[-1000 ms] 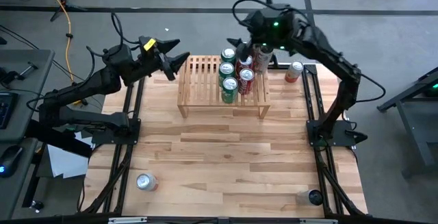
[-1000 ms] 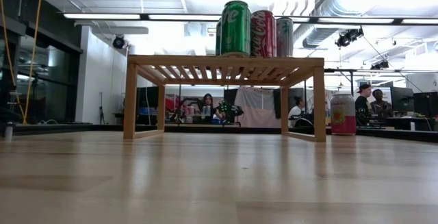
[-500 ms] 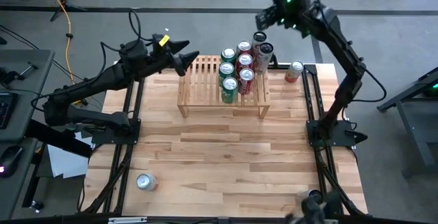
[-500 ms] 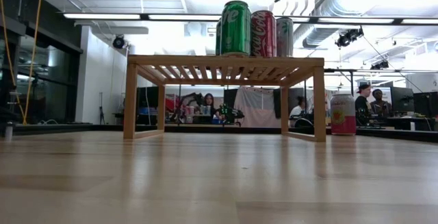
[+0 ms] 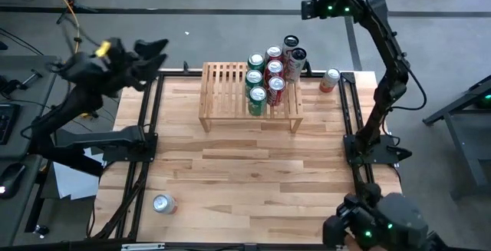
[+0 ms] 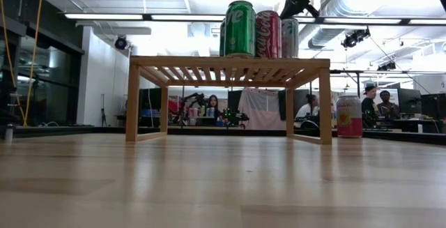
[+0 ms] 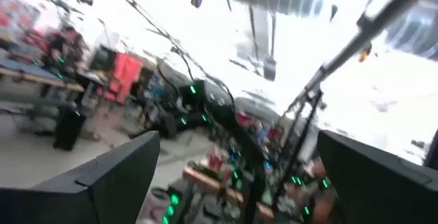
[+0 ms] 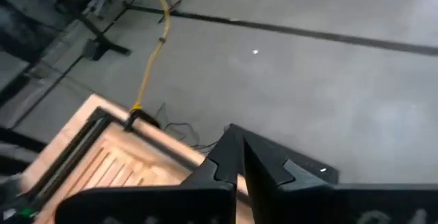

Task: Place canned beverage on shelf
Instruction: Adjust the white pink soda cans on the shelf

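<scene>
Near the table's point(image 5: 253, 166) far edge, about midway along it: the shelf point(image 5: 222, 90). On the shelf's right half, a cluster of cans point(image 5: 265, 78), packed together in two rows running front to back; left half of the slats bare. On the shelf's far right corner, two more cans point(image 5: 293, 54) side by side. At the table's far right corner, one upright can point(image 5: 329, 80), apart from the shelf. Close to the near left corner, a single can point(image 5: 163, 203), well apart from everything else.
</scene>
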Motion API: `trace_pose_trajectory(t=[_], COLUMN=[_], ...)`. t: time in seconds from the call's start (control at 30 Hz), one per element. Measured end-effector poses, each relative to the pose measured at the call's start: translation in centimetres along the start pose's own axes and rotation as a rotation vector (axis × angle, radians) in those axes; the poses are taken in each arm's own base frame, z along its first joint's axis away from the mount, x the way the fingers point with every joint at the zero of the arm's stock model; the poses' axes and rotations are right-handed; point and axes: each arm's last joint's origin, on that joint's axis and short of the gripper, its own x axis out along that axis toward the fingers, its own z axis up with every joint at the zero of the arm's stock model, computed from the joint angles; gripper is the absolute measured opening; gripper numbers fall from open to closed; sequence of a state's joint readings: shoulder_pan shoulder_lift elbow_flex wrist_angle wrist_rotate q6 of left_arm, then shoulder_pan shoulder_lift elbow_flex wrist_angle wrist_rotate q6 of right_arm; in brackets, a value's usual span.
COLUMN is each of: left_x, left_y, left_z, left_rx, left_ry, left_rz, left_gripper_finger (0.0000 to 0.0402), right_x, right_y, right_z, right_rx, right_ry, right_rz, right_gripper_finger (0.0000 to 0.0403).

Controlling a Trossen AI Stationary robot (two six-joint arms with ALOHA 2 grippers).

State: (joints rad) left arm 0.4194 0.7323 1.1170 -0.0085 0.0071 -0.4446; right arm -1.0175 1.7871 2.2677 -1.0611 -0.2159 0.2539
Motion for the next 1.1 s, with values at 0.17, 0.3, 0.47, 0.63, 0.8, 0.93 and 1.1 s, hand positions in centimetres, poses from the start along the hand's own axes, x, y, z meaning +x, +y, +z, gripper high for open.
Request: trace_pose_trajectory(t=[0.17,0.3,0.47,0.63,0.8,0.93,1.1], left_x=[-0.8,0.2,2.4,4.0,4.8,5.0,5.0], left_y=[0.2,0.8,1.7,2.2,2.5,2.6,2.6], left_z=[0.0,-1.1,-2.9,-4.4,-5.3,-5.5,-5.5], left_rx=[0.002,0.006,-0.006,-0.047,-0.077,-0.082,-0.082], left_ry=[0.010,0.070,0.151,0.222,0.273,0.286,0.285], left_rz=[0.078,0.138,0.176,0.167,0.145,0.139,0.138], left_gripper_finger=[0.0388,0.0388,0.0388,0.0388,0.0388,0.0388,0.0388], right_x=[-0.6,-0.7,1.3,5.3,8.4,9.7,9.7], right_y=[-2.0,-2.9,-3.6,-4.0,-3.7,-3.7,-3.7], right_z=[-0.4,-0.6,-0.9,-1.6,-2.3,-2.7,-2.9], right_rx=[0.069,0.107,0.156,0.213,0.238,0.239,0.226], right_ry=[0.093,0.132,0.184,0.280,0.354,0.379,0.398], right_rz=[0.056,0.028,0.025,0.130,0.228,0.236,0.266], right_gripper_finger=[0.0002,0.0003,0.0001,0.0000,0.0000,0.0000,0.0000])
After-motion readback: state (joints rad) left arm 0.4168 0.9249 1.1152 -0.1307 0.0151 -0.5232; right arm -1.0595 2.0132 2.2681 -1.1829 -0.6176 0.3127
